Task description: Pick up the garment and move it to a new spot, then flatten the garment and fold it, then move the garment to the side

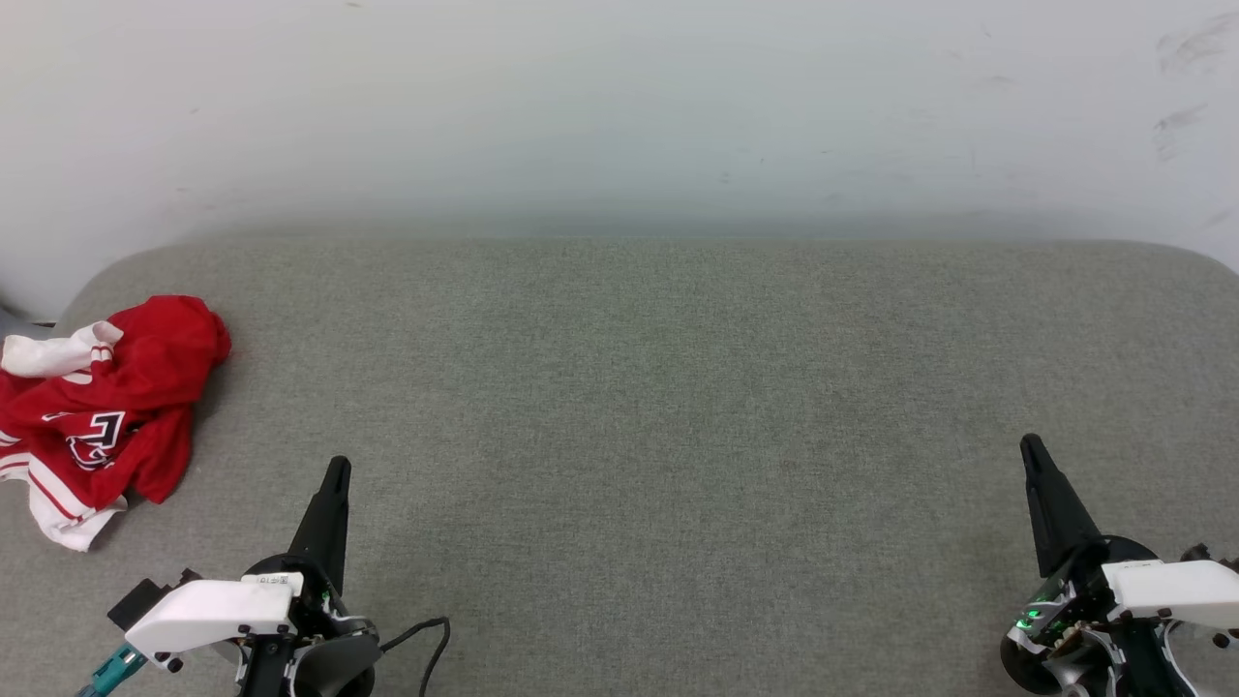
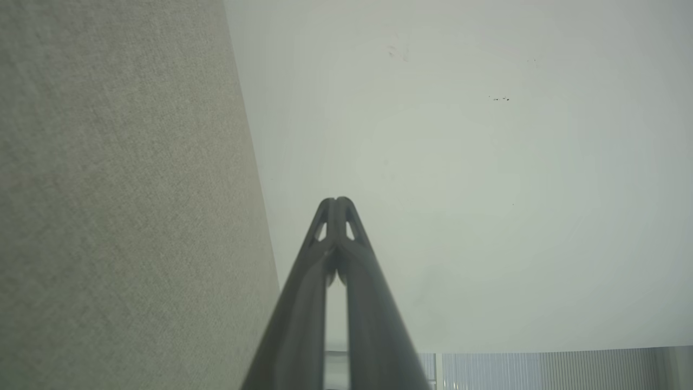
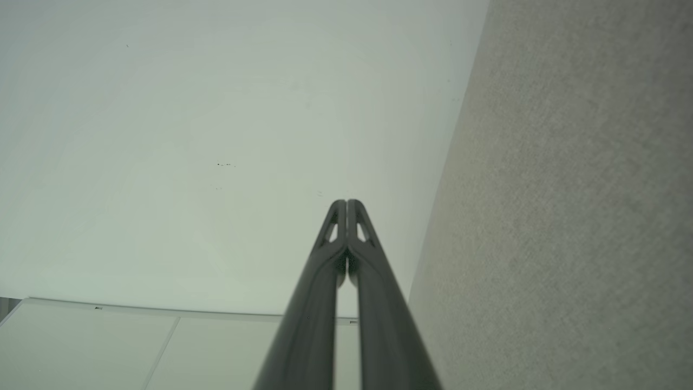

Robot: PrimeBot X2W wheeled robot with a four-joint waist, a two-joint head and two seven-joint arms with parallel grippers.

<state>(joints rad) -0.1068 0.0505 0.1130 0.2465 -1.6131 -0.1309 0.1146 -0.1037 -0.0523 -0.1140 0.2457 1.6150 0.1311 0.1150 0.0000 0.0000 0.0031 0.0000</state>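
The garment (image 1: 106, 407), a red jersey T-shirt, lies crumpled in a heap at the far left end of the grey cloth-covered desk (image 1: 629, 407), close to its rounded corner and partly cut off by the left edge of the head view; a white sleeve (image 1: 58, 353) pokes out at the top of the heap, striped trim (image 1: 48, 494) trails along its near side, and black white-outlined letters (image 1: 97, 436) show on a creased panel between them. The left hand (image 1: 337, 471) sits near the heap, to its right and nearer the robot, not touching it, its two dark fingers pressed together and holding nothing; the right hand (image 1: 1032, 447) is well apart at the far right of the desk, likewise pressed together and empty. Both point toward the pale wall (image 1: 619, 106) behind the desk.

Nothing of the task looks begun. The shirt should be light, soft and limp; it will sag and unfurl when lifted rather than keep its shape, and a pinch may catch several layers at once. The raised red hump at the top right of the heap looks the easiest fold to take for the first move; for flattening, the shoulders or hem corners would serve better, though they are buried now. Being so near the edge, the cloth could slip off if nudged outward.
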